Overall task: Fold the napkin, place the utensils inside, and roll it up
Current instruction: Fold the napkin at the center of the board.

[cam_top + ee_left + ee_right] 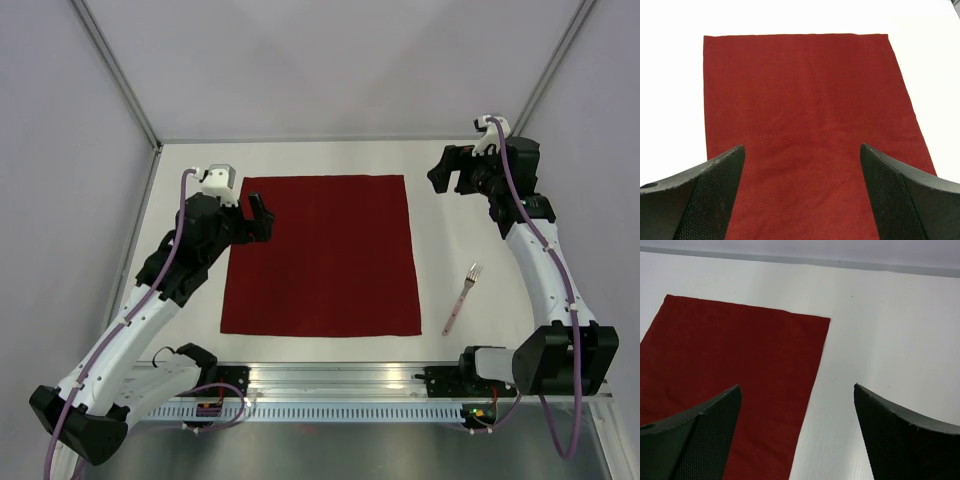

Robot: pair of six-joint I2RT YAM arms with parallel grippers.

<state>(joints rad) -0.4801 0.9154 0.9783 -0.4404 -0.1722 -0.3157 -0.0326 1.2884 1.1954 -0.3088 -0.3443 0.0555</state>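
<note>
The fork shows only in the top view, small and pale against the white worktop. Its tines are too fine to count. It lies bare on the worktop at about 4 o'clock from the middle of the napkin, just off the cloth's right edge and apart from it. The tines point toward 1 o'clock and the handle toward 7 o'clock.

The napkin lies flat and unfolded as 1 dark red layer in the middle of the worktop. In the left wrist view its near part is cut off by the bottom of the frame and covered at both lower corners by the black fingers. In the right wrist view only 2 corners and 3 edges are plain. The rest runs out of frame at 9 o'clock or lies behind the left-hand finger.

The left gripper hangs over the napkin's left margin at about 10 o'clock from the cloth's middle. Its jaws are spread wide with nothing between them. The tips do not touch the fabric.

The right gripper sits at 2 o'clock, beyond the napkin's far right corner. Its jaws are also spread wide and hold nothing.
</note>
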